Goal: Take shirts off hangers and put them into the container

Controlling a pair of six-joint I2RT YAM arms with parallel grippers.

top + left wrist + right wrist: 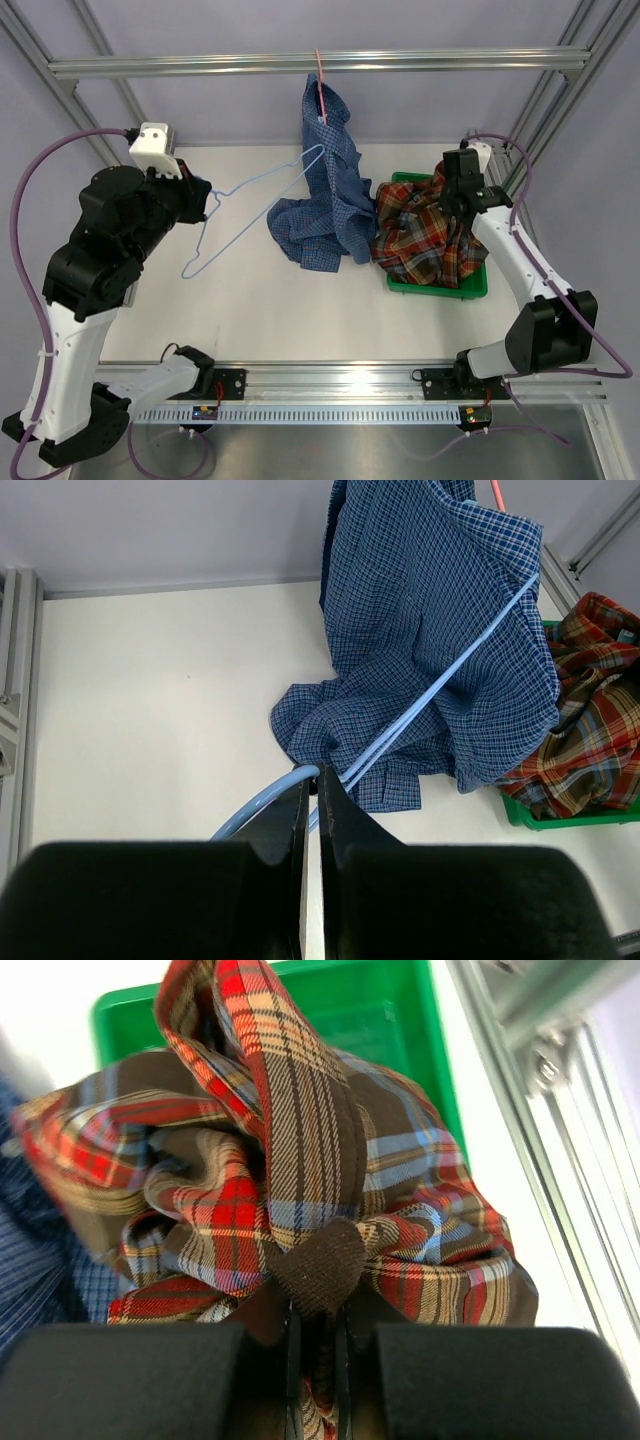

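While the left gripper (310,780) has its jaws pressed together on the curved end of the light blue hanger (262,800), holding it above the table (250,310), the blue shirt (325,205) hangs from the pink hanger (320,85) hooked on the top rail (200,67), its lower half heaped on the table just left of the green tray (440,290). The right gripper (318,1300) has its jaws almost closed, pinching a brown fold of the plaid shirt (300,1160), which is bunched over the tray and spills past its left rim.

The plaid shirt (425,238) is showing red, brown and orange, the fine-checked shirt (330,190) blue, with a green tray (440,290), pink hanger (320,85) and light blue hanger (262,802).
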